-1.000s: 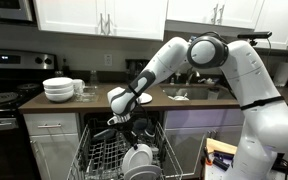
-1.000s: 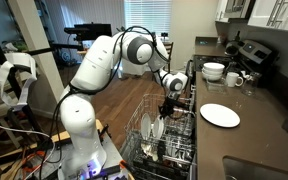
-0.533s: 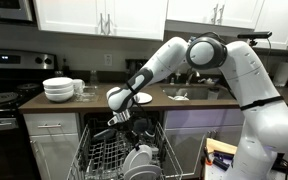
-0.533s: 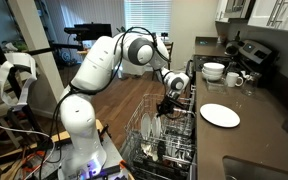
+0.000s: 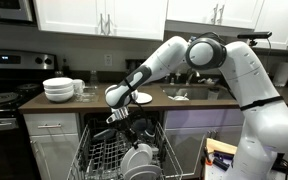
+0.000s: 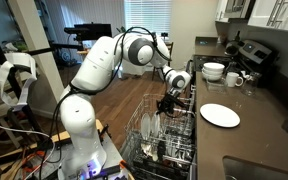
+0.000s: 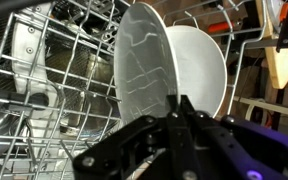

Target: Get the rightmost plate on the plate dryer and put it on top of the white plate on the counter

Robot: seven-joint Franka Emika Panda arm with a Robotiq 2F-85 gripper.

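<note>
Standing in the plate dryer (image 7: 46,95), the rightmost plate (image 7: 142,70), end effector (image 7: 179,108) pinching its rim.

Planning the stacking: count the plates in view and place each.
3: front plate upright in the rack, white plate behind it, flat plate on the counter. Others may be hidden.

This is a home kitchen. A long dark brown tabletop (image 5: 89,103) runs over white cabinet fronts (image 5: 49,135), with white wall cupboards (image 5: 104,15) above it. A black-topped cooking range (image 5: 2,98) stands at one end, and a sink (image 5: 189,92) is set into the tabletop. A stack of deep white bowls (image 5: 58,89) sits on it. Below, a pulled-out grey wire dish rack (image 5: 104,155) holds a glossy white dinner plate (image 7: 139,70) upright. Wooden floorboards (image 6: 124,105) lie beyond.
</note>
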